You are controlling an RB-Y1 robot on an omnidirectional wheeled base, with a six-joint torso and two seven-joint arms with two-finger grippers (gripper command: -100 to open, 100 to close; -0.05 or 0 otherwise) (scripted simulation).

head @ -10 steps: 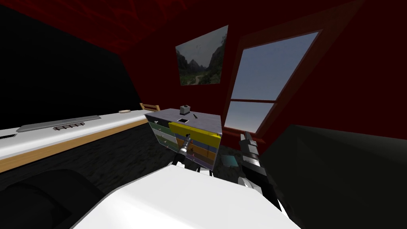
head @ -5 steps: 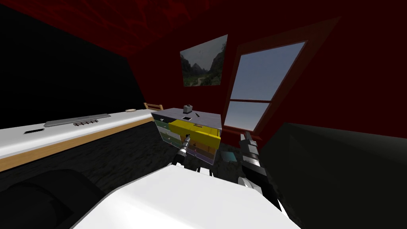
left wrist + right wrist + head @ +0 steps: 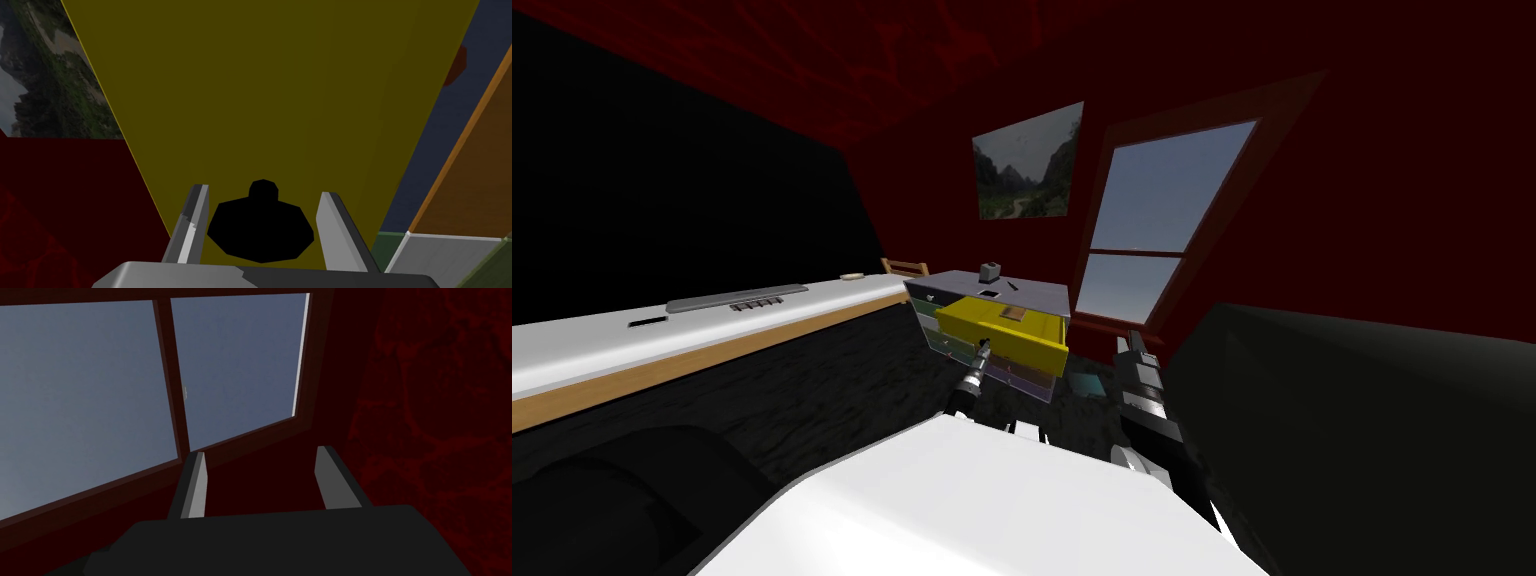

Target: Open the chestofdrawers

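Fingers [image 3: 194,222] of the left gripper [image 3: 263,191] pressing both sides of the black knob [image 3: 260,232], yellow drawer [image 3: 1012,345] pulled out from the chest of drawers [image 3: 1042,295], right gripper [image 3: 261,453] spread wide, held beside the chest.

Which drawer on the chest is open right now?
The yellow drawer juts out with the left gripper at its black knob; the other drawers sit flush.

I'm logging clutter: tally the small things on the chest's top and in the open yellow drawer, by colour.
Grey: 1, box
Dark: 2, flat square, thin stick
Brown: 1, flat piece in yellow drawer
Total: 4
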